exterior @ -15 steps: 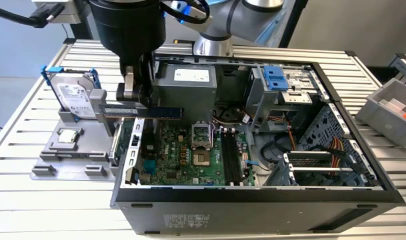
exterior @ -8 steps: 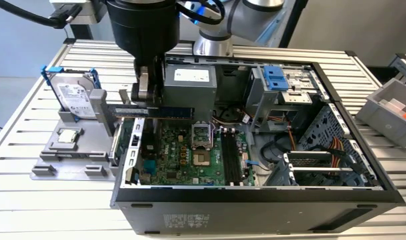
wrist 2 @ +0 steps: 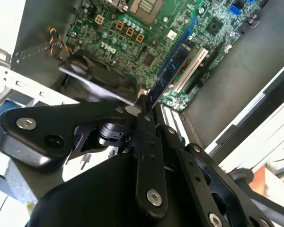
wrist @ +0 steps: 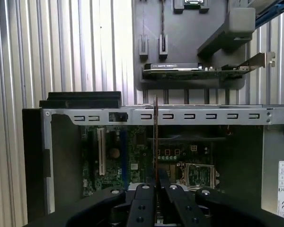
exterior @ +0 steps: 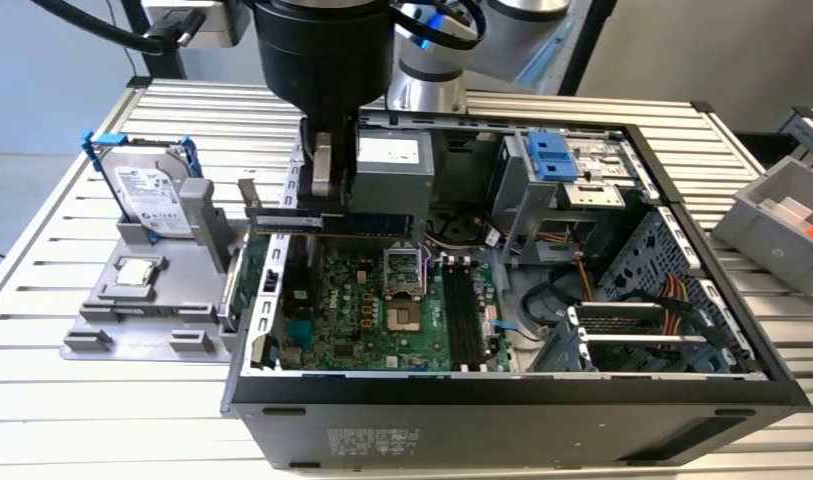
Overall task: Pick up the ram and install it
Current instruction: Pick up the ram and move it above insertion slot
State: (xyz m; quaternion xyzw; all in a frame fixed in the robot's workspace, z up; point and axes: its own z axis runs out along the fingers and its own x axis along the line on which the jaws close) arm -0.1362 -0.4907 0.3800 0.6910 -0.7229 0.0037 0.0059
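Ram (exterior: pixel 366 221) hangs clamped in the tool (exterior: pixel 329 205) over the board's (exterior: pixel 366 310) far edge. Any tilt against the slots (exterior: pixel 462 320) risks jamming it.

Bright even light, soft shadows, mild glare

both wrist views close above motherboard (wrist 2: pixel 132 47) (wrist: pixel 132 170)

The gripper (wrist: pixel 155 178) hides one end of the ram (wrist: pixel 155 142).
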